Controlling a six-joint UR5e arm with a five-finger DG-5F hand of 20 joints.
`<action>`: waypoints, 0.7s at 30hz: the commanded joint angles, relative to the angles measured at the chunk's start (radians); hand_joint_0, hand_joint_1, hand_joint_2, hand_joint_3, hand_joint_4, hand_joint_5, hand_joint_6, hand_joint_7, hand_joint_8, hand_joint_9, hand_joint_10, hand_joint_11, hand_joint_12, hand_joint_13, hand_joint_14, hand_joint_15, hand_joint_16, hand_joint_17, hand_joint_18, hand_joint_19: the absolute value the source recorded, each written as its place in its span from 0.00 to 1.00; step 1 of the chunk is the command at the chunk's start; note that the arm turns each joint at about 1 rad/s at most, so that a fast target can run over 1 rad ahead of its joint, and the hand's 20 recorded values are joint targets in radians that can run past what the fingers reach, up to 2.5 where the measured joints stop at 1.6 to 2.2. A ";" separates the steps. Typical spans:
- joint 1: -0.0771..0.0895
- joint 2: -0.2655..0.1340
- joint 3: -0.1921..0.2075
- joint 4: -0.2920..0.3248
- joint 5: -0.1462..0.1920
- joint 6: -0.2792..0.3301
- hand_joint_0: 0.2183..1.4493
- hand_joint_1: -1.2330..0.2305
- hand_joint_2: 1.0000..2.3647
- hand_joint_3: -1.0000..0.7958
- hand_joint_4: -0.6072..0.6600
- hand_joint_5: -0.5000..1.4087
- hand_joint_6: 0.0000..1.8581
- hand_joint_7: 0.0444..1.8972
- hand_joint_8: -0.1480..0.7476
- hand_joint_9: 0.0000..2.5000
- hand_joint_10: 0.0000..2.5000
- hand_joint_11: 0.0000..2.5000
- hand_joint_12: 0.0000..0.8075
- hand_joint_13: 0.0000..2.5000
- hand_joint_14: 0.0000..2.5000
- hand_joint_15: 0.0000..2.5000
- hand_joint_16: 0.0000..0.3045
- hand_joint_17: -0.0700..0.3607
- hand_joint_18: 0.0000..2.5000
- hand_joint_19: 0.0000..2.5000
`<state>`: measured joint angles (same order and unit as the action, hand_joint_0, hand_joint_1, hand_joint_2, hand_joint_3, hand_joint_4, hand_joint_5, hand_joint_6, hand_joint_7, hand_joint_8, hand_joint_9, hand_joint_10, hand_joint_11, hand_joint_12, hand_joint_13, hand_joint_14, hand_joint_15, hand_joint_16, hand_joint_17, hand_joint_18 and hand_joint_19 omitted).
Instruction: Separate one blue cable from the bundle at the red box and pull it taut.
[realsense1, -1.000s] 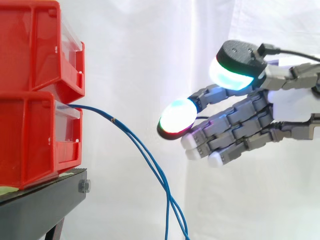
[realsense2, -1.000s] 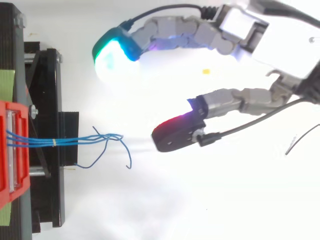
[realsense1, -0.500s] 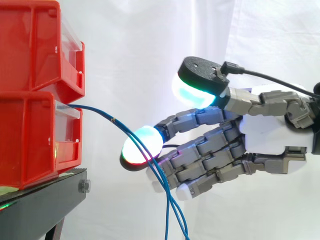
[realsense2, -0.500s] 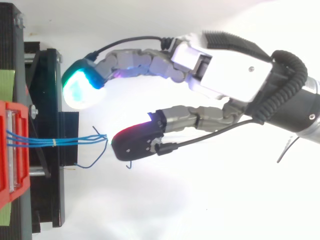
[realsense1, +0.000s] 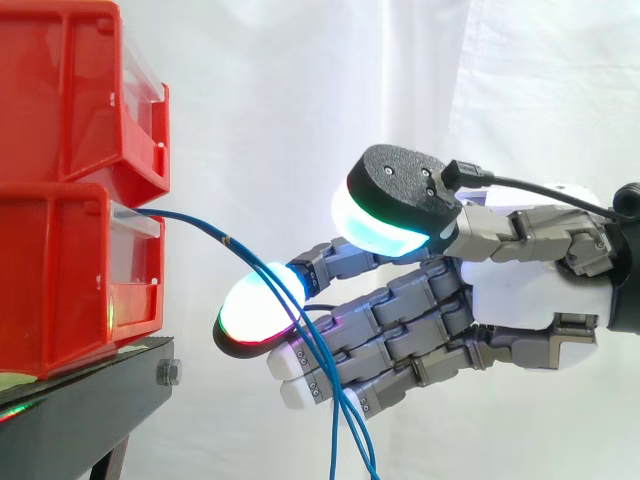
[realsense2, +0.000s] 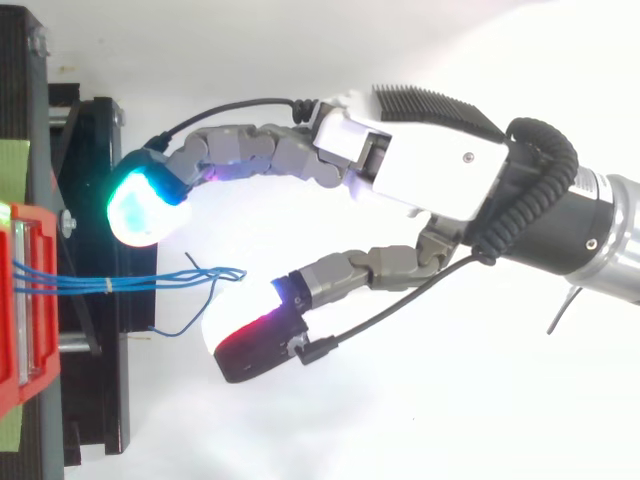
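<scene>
Blue cables (realsense1: 200, 226) leave the front lip of the lower red box (realsense1: 60, 280), which sits at the front edge of the black stand (realsense1: 90, 400) under a second bin (realsense1: 70, 90). They sag out past the stand's edge and down toward the bottom of the side view. From above they run as a tight bundle (realsense2: 150, 283) straight out from the box front, cinched by a pale tie (realsense2: 108, 285) over the stand, then fray into loose ends just beyond its outer edge; one stray strand (realsense2: 192, 320) curls off beside the rest. The hand (realsense2: 430, 170) comes in along that same line, palm toward the box, fingers spread wide and gripping nothing. Its glowing pads straddle the cables: a cyan-green one (realsense2: 140, 205) over the stand's edge on one side of the bundle, and a red-rimmed one (realsense2: 245, 345) on the other side, nearer the loose ends (whether it brushes a strand I cannot tell, though in the side view the cables cross in front of the other pad). So the bundle's long axis points into the open gap. My judgement is that any closing must go across that axis, narrowly enough to catch a single strand, likeliest the stray curl, rather than the lot.
</scene>
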<state>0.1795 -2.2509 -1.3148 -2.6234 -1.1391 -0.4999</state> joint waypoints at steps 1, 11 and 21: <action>0.002 -0.022 0.002 0.025 -0.004 0.001 0.21 0.37 0.00 0.28 0.68 0.15 0.27 0.41 0.52 0.19 0.00 0.11 0.49 0.21 0.00 0.10 0.18 0.45 0.19 0.17; 0.005 -0.045 0.002 0.079 -0.051 0.063 0.24 0.42 0.00 0.28 0.69 0.15 0.27 0.42 0.51 0.20 0.00 0.12 0.48 0.21 0.00 0.10 0.18 0.44 0.19 0.18; 0.005 -0.045 0.003 0.091 -0.083 0.124 0.27 0.41 0.00 0.28 0.70 0.16 0.27 0.46 0.51 0.20 0.00 0.12 0.46 0.22 0.00 0.11 0.17 0.43 0.19 0.18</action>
<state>0.1840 -2.2962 -1.3120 -2.5381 -1.2116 -0.3932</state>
